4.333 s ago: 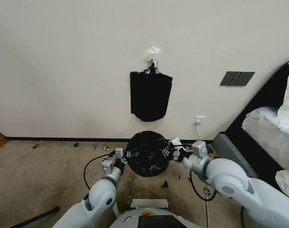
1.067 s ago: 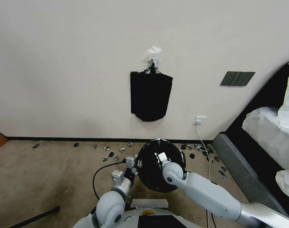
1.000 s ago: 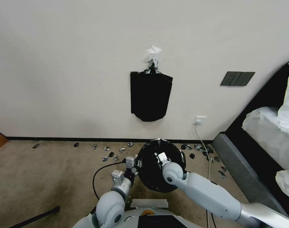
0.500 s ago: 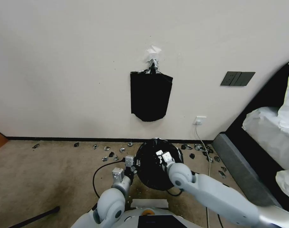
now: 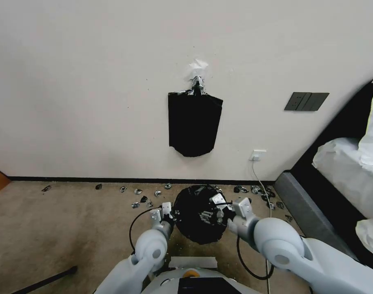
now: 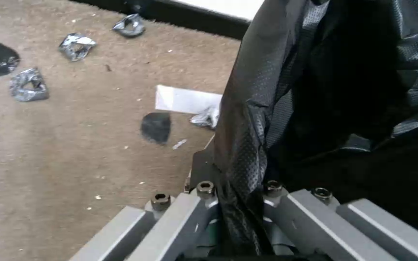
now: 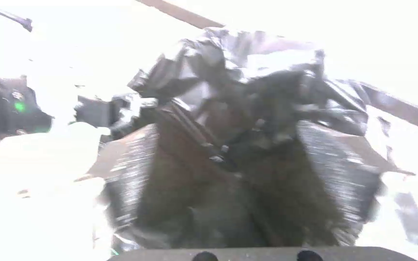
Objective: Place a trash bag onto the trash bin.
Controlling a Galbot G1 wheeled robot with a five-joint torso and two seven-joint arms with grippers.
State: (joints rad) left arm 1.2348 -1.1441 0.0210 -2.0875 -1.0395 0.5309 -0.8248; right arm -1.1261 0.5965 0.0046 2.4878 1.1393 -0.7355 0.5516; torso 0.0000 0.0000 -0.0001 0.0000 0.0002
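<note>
The trash bag (image 5: 196, 220) is a glossy, crinkled black mass on the carpet near the wall, spread over something round. The trash bin is hidden under it. My left gripper (image 5: 169, 212) is at the bag's left edge. In the left wrist view, my left gripper (image 6: 236, 197) is shut on a fold of the trash bag (image 6: 277, 108) that runs up between the two fingers. My right gripper (image 5: 217, 210) is at the bag's right side, touching the plastic. The right wrist view is blurred and shows the bag (image 7: 248, 145) close up.
A flat black bag pack (image 5: 194, 124) hangs from a clip on the wall above. Foil scraps (image 5: 145, 200) litter the carpet by the skirting. A bed (image 5: 345, 171) with a grey base (image 5: 300, 208) stands at the right. A cable drops from the wall socket (image 5: 258, 155).
My right arm has pulled back from the middle of the bag to its right side. The left arm has moved down and turned with the edge still held. The bag looks more crumpled.
</note>
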